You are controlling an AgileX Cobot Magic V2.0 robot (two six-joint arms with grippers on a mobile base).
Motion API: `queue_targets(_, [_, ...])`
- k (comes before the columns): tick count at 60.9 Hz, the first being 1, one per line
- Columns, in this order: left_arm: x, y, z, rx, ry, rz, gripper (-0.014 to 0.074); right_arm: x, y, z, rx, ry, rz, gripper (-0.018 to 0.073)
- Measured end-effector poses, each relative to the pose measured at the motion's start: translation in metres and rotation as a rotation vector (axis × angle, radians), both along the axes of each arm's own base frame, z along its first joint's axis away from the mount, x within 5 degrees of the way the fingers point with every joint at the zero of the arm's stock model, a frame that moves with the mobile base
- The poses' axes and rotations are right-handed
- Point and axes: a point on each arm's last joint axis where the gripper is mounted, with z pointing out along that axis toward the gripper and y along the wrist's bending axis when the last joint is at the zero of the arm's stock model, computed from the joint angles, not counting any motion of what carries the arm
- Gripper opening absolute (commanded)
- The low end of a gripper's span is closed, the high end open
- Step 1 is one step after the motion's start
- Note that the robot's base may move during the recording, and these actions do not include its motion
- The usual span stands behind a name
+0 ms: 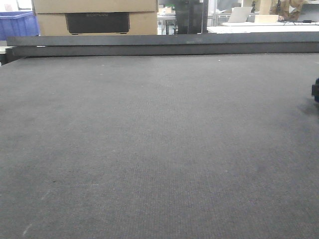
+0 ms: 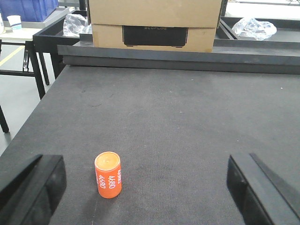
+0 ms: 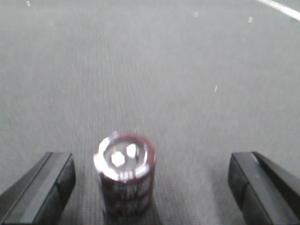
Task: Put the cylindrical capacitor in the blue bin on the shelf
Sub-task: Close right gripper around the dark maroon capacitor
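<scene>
While the orange capacitor (image 2: 108, 174) and the dark capacitor (image 3: 124, 180) stand untouched on the table (image 2: 187, 117), the task is barely begun. The left gripper (image 2: 145, 192), spread wide, has the orange capacitor ahead of it; the right gripper (image 3: 152, 192), equally wide, has the dark capacitor. Grasp, carry and placement remain; no shelf shows.

Tabletop (image 1: 159, 149): dark grey, matt, fine woven texture. Orange capacitor (image 2: 108, 175): smooth sleeve, slight sheen. Dark red capacitor (image 3: 124, 180): bright shiny top, blurred. Cardboard box (image 2: 154, 14): matt brown.
</scene>
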Motion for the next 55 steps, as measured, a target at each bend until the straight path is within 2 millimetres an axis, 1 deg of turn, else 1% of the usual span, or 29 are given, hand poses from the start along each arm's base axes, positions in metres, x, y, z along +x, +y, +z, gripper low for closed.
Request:
queue_targets(3, [0.000,0.000,0.000,0.000,0.000,0.000,0.0602,0.001,0.000,-0.004,-0.001,0.004,-0.001,0.0464])
queue_targets(6, [0.000,0.000,0.000,0.000,0.000,0.000,0.0602,0.002,0.000,-0.006,-0.004,-0.001,-0.002,0.0375])
queue_targets(15, [0.000,0.000,0.000,0.000,0.004,0.000,0.0602,0.003,-0.001,-0.006,-0.010,-0.016,-0.001,0.0036])
queue_targets(23, [0.000,0.000,-0.001,0.001,0.006,0.000,0.0602,0.003,-0.001,-0.004,-0.016,-0.037,-0.003,-0.0155])
queue_targets(24, [0.000,0.000,-0.001,0.001,0.008,0.000,0.0602,0.003,-0.001,-0.004,-0.016,-0.037,-0.003,-0.0166])
queue_targets(30, [0.000,0.000,-0.001,0.001,0.008,0.000,0.0602,0.003,-0.001,0.000,-0.017,-0.050,-0.003,-0.0162])
queue_targets(34, [0.000,0.000,-0.001,0.001,0.010,0.000,0.0602,0.002,-0.001,0.010,-0.015,-0.066,-0.002,-0.0162])
queue_targets(37, [0.000,0.000,-0.001,0.001,0.016,-0.001,0.0602,0.001,0.000,0.021,-0.015,-0.088,0.001,-0.0162])
queue_targets(38, [0.000,0.000,-0.002,0.002,0.020,-0.001,0.0602,-0.001,0.000,0.029,-0.016,-0.103,0.003,-0.0162])
queue_targets(42, [0.000,0.000,-0.003,0.002,0.027,-0.001,0.0602,-0.006,0.002,0.047,-0.012,-0.120,0.016,-0.0162])
queue_targets(43, [0.000,0.000,-0.004,0.003,0.030,-0.001,0.0602,-0.009,0.004,0.054,-0.010,-0.122,0.024,-0.0162])
queue_targets(47, [0.003,0.000,-0.011,0.004,0.051,-0.001,0.0602,-0.016,0.011,0.078,-0.004,-0.121,0.063,-0.0162])
queue_targets(48, [0.003,0.000,-0.014,0.004,0.054,0.000,0.0602,-0.019,0.014,0.087,-0.005,-0.131,0.074,-0.0162])
queue_targets(55, [0.015,-0.001,-0.045,0.008,0.109,0.002,0.0601,-0.040,0.030,0.127,-0.001,-0.121,0.155,-0.0162])
